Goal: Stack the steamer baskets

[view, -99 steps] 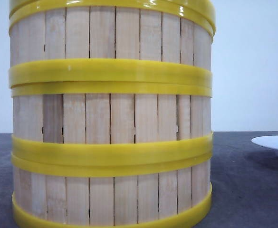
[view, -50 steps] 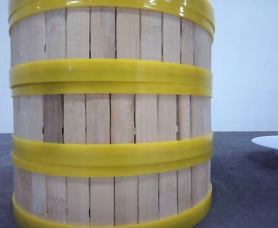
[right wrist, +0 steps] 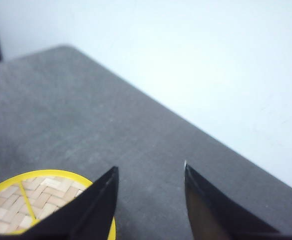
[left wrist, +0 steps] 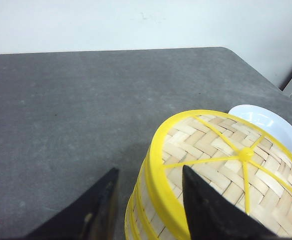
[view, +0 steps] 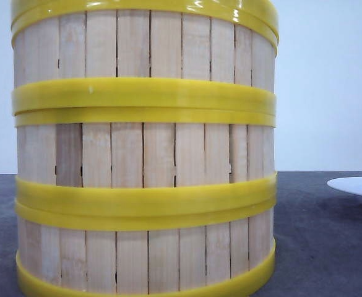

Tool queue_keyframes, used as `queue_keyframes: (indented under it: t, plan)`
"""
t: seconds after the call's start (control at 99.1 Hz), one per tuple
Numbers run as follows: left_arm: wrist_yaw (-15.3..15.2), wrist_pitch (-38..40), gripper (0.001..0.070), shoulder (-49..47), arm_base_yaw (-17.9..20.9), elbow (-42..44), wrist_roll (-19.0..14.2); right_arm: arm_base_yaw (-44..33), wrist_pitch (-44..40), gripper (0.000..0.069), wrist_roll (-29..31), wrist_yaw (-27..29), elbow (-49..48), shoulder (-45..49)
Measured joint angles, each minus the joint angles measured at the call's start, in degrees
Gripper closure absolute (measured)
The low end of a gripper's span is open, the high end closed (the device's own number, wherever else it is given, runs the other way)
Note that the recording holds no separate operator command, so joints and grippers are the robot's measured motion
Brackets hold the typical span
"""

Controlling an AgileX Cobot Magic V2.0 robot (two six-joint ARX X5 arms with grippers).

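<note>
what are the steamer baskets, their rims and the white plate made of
The steamer baskets: walls look like pale unfinished wood, with grain and dark gaps between the vertical slats. The woven lid looks like bamboo strip. The yellow rims are glossy with highlights, likely plastic. The white plate is smooth and faintly shiny, ceramic or plastic; cannot tell which.
</note>
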Motion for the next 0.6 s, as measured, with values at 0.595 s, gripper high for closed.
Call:
queue_keyframes:
  t: [0.595]
  plan:
    - [0.0, -7.9, 0.0481, -8.2, -0.1, -7.5, -0.7, 0.0, 1.2, 0.0438, 6.9, 3.0, -43.5, -34.6]
